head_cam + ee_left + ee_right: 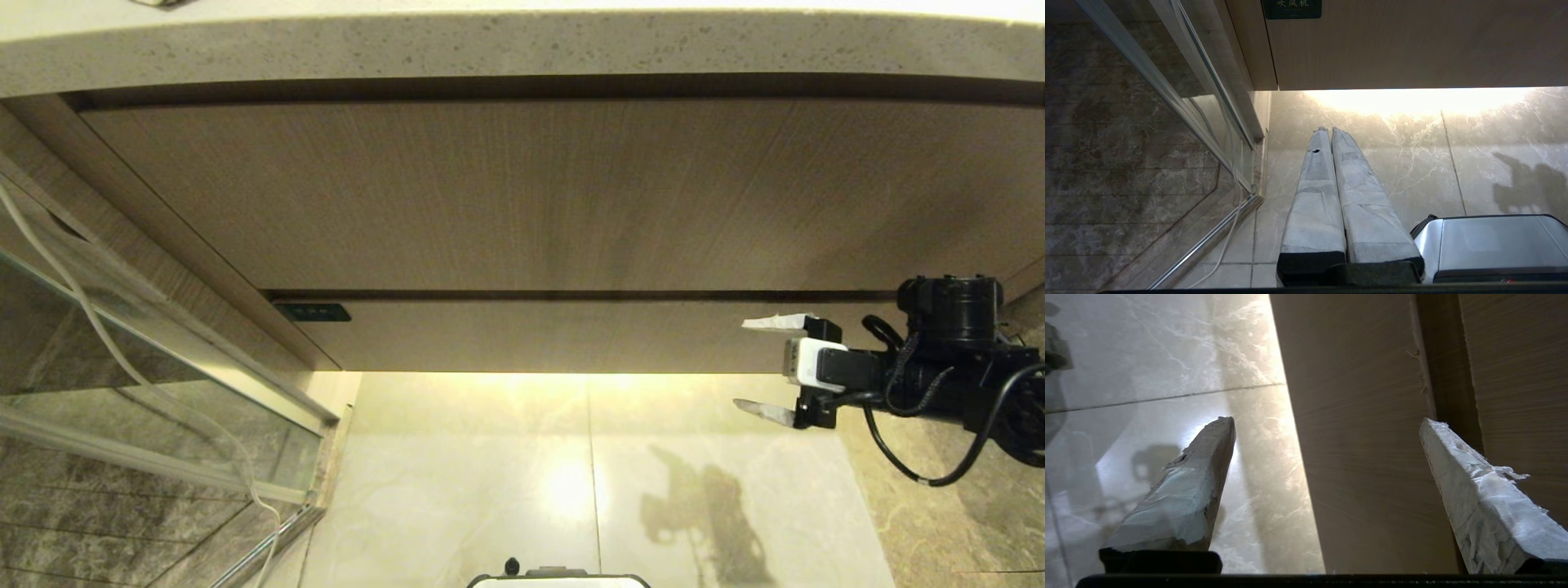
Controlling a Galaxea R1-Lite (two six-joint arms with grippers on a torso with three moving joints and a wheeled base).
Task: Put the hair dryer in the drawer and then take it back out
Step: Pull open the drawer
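The drawer [571,335] is the narrow wood-grain front under the taller panel [531,196], and it is pushed in flush. My right gripper [759,366] hangs open in front of its right end, lying sideways. One taped finger sits just below the seam above the drawer and the other below its lower edge. In the right wrist view the right gripper [1327,421] has nothing between its fingers, only the drawer front [1363,457] beyond them. The left gripper [1329,130] is shut and empty, pointing more sideways than down. The hair dryer is out of view.
A stone countertop [522,49] overhangs the cabinet. A glass shower partition [122,367] with a thin white cable [106,343] stands at the left. A small green label [313,312] marks the drawer's left end. Glossy marble floor [571,490] lies below, with my base [559,580] at the near edge.
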